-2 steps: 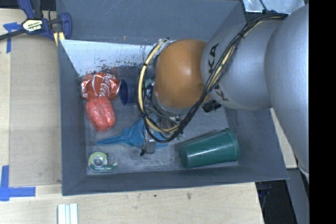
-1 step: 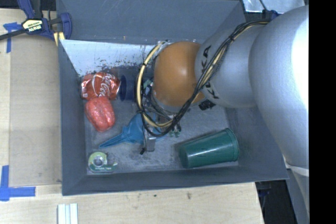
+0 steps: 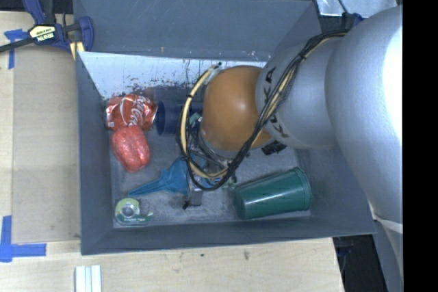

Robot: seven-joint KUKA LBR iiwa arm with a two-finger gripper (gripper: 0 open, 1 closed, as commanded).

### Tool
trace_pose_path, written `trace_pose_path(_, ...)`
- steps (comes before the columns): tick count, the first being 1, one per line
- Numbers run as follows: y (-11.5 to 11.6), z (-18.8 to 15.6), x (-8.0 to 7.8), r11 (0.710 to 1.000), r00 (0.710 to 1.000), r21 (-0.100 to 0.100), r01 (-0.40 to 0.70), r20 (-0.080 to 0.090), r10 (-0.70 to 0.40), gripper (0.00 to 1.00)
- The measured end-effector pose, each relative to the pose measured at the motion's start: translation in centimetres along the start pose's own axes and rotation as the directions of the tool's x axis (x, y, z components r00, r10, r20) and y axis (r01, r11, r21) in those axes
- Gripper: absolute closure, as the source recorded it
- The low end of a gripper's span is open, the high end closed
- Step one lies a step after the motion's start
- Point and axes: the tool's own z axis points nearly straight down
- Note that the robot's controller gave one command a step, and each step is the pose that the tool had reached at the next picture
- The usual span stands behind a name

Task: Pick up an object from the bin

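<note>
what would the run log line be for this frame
gripper: down in bin, front middle | nearest: blue funnel, at its left | right of it: green cup on its side | grasp: cannot tell

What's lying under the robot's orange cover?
The wide end of a blue funnel and part of a dark blue object beside the red can show; the orange cover and cables hide the rest.

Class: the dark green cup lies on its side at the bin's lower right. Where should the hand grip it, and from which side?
Probably mid-body, from straight above. The green cup lies on its side, long axis left to right, so closing front to back spans its narrower width. The wall of the bin close in front may crowd the approach.
</note>
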Motion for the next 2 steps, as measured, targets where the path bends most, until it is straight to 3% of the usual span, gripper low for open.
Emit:
trace_pose_path(1,-0.03,0.14,-0.75,1.0,1.0,0.0,0.017,-0.006,-0.017,0.0)
trace_pose_path(2,-0.08,0.08,-0.79,1.0,1.0,0.0,0.008,-0.003,-0.008,1.0)
